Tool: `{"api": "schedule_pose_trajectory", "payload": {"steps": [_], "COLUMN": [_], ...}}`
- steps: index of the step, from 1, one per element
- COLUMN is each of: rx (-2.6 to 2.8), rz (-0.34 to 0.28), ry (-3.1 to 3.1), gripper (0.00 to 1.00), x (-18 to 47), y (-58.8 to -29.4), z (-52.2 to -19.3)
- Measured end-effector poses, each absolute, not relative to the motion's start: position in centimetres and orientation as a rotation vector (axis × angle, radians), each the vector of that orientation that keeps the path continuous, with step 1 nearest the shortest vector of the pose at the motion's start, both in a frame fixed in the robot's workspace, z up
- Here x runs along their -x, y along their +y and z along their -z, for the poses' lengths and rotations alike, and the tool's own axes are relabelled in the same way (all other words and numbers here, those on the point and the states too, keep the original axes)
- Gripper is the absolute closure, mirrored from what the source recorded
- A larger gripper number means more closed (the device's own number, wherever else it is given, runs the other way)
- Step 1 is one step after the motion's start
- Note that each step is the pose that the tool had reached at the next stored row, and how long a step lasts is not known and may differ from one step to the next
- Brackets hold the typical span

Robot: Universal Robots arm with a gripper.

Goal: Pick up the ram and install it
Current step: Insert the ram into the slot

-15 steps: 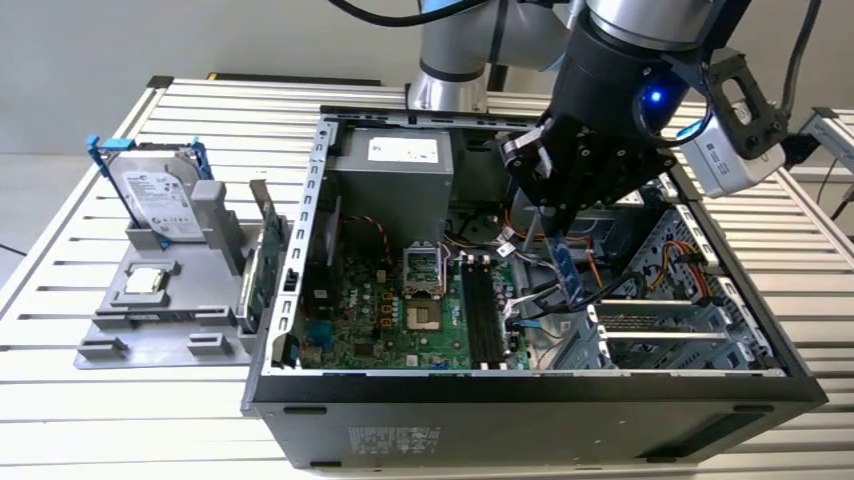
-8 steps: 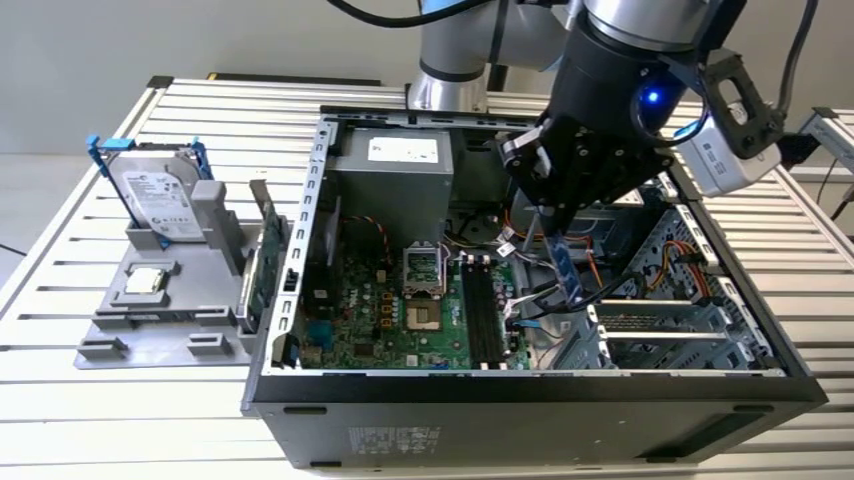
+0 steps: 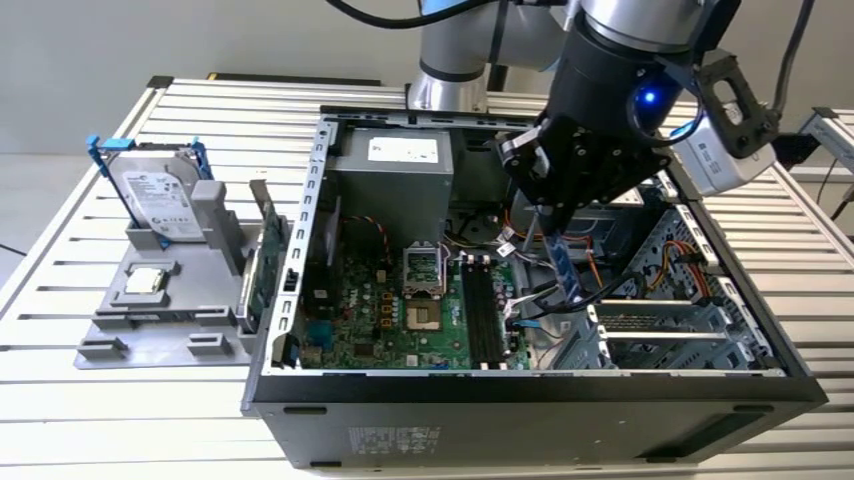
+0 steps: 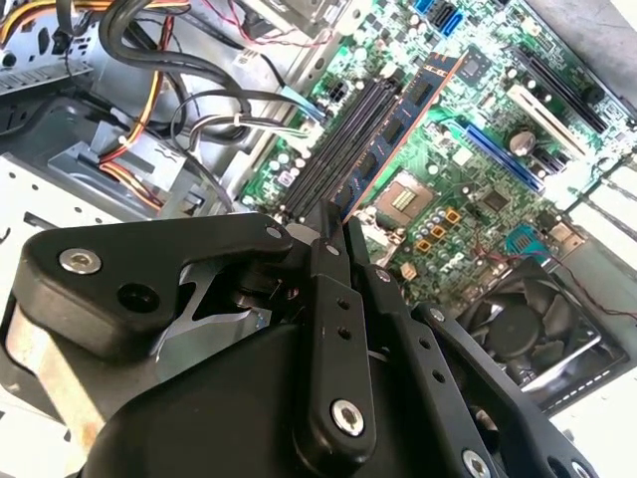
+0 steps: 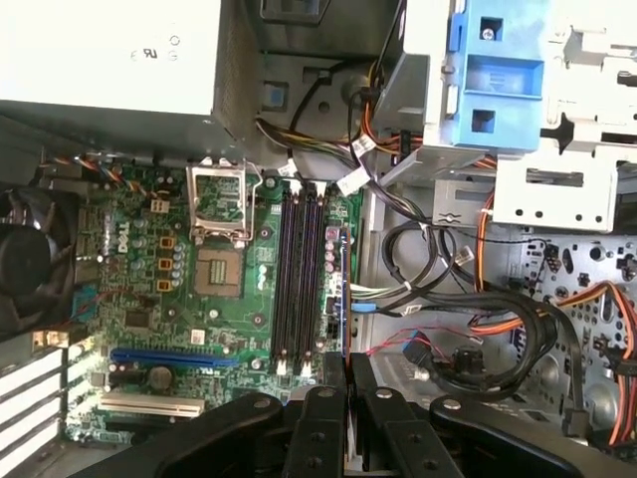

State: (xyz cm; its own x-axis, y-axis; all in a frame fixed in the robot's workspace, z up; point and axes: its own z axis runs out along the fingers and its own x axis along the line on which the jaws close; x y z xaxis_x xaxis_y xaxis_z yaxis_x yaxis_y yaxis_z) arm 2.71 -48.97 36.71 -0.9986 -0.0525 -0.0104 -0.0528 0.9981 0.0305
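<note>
My black metal fingers (image 4: 328, 261) are clamped on the long, thin, blue-green ram stick (image 4: 403, 124). It hangs below them inside the open metal computer box (image 3: 534, 415), over the green board (image 5: 149, 249). Long black slots (image 5: 297, 279) lie right beside it. Black and orange wires (image 5: 498, 329) crowd the other side. I cannot see the stick's top end behind the fingers.

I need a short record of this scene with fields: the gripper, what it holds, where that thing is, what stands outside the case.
gripper: black gripper, shut
held thing: long, thin, dark blue ram stick
place: inside the open black computer case, beside the black memory slots on the green motherboard
seated in a slot: cannot tell
outside the case: silver hard drive with blue brackets, upright on a grey holder, at the exterior view's left
</note>
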Motion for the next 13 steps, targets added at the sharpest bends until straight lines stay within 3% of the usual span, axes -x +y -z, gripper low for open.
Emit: {"api": "schedule_pose_trajectory", "payload": {"steps": [13], "rx": [0.082], "rz": [-0.048], "ry": [3.131], "gripper": [1.00], "x": [-2.71], "y": [-48.53], "z": [-36.38]}}
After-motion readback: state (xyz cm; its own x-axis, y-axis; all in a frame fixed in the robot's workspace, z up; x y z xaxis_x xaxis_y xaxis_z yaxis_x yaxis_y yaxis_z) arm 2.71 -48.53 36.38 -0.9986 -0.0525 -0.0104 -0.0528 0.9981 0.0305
